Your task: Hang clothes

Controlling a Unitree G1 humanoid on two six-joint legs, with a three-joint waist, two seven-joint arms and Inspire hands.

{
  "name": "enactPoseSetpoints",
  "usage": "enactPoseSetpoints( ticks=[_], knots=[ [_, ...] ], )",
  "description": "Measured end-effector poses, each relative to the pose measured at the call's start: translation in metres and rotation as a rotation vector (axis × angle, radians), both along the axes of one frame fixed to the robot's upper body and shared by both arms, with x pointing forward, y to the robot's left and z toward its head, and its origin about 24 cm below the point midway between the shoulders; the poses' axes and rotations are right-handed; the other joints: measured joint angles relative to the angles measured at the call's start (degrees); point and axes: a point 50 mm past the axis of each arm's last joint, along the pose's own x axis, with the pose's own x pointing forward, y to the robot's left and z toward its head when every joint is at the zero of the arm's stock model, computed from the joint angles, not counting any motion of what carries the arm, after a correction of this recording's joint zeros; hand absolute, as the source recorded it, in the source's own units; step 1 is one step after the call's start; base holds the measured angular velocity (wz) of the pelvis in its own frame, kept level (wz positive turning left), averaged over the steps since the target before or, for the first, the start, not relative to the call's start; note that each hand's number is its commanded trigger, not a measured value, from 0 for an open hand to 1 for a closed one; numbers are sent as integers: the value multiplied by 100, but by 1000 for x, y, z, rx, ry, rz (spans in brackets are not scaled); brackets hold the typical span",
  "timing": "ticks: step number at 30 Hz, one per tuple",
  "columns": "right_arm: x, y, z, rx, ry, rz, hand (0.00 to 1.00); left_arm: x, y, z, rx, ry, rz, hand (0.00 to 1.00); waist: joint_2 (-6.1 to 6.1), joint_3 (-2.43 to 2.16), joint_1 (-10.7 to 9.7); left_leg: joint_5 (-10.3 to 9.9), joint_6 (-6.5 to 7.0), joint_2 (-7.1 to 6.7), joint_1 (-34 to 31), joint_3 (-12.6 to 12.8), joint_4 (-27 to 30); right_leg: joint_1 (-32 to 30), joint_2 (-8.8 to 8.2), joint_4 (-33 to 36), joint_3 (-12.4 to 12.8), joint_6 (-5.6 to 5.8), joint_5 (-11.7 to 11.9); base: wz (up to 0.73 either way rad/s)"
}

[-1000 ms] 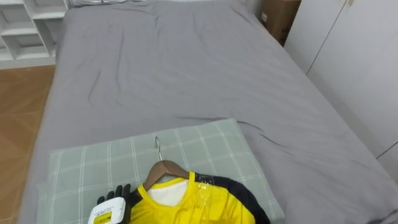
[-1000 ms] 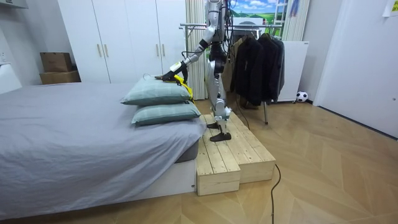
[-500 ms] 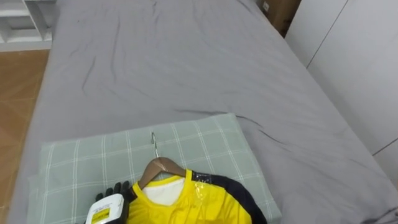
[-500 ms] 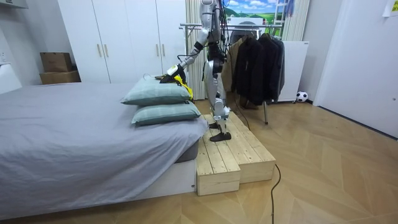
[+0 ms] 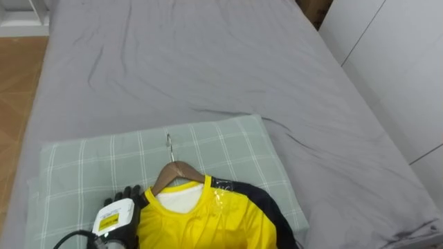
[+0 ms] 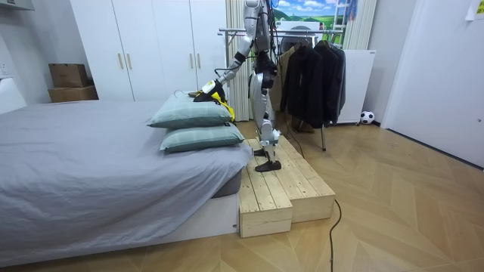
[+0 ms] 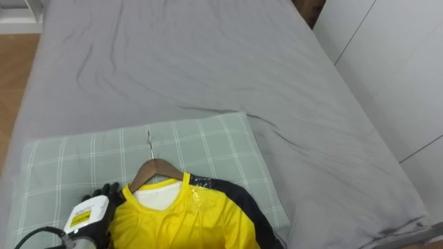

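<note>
The yellow shirt (image 5: 208,221) with dark sleeves lies flat on the upper pillow (image 5: 104,162), a pale green checked one at the near end of the bed (image 5: 208,62). The shirt sits on a wooden hanger (image 5: 176,173). We see the hanger's curved shoulders come out of the yellow collar, and its thin metal hook (image 5: 169,146) points up the pillow, away from us, and rests on the checked cloth.

Our left hand (image 5: 118,211) is at the shirt's left shoulder, just beside the hanger's left end and touching the yellow cloth. It is open and not grasping the shirt or hanger, though the edge of the shirt hides part of it.

The bed's grey sheet is creased in a few long folds beyond the pillow. To the left of the bed a strip of wooden floor (image 5: 17,69) shows.

In the room view we stand upright on a low wooden platform (image 6: 276,185) at the head of the bed, left arm stretched out over the pillows. The checked pillow lies on top of a second pillow (image 6: 203,137). Behind us is a clothes rack (image 6: 302,30) hung with dark coats (image 6: 314,79). A white wardrobe (image 6: 151,45) fills the far wall. A cardboard box (image 6: 69,74) stands at the room view's left, and a small ball (image 6: 367,117) lies on the floor by the far wall.
</note>
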Motion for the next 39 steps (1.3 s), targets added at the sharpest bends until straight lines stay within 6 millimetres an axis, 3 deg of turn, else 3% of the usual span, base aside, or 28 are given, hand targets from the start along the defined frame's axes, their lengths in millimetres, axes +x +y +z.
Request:
enactPoseSetpoints(
  ticks=[1,2,3,4,8,13,39],
  knots=[
    [0,0,0,1,-1,0,0,1,0,1,0,0,-1,21,-1,1,1,0,0,2,1,2,0,0,0,2,-4,0,0,0],
    [1,1,0,2,-2,3,0,2,0,1,-1,1,-3,30,-2,1,2,0,0,6,0,6,0,-1,2,4,-15,-9,6,0],
    [2,1,0,2,-4,8,0,3,1,2,-3,6,-6,72,-2,1,1,0,0,11,-1,9,0,0,4,5,-50,-15,11,0],
    [3,1,0,2,-5,11,0,4,1,2,-5,6,-6,100,-2,1,-1,0,0,14,-4,9,0,0,4,5,-62,-19,14,5],
    [11,3,2,0,-23,38,0,6,1,4,3,6,-19,100,12,6,0,1,-2,44,-29,12,40,1,16,12,-93,-43,31,2],
    [16,0,3,-12,-36,49,0,18,3,14,15,-29,-24,100,98,57,18,1,-2,58,-44,19,96,7,24,43,-98,-50,43,1],
    [16,-2,4,-16,-44,49,0,25,6,20,19,-46,-10,100,195,38,11,4,-1,76,-30,121,184,6,7,98,-81,-50,43,-1]
  ],
)
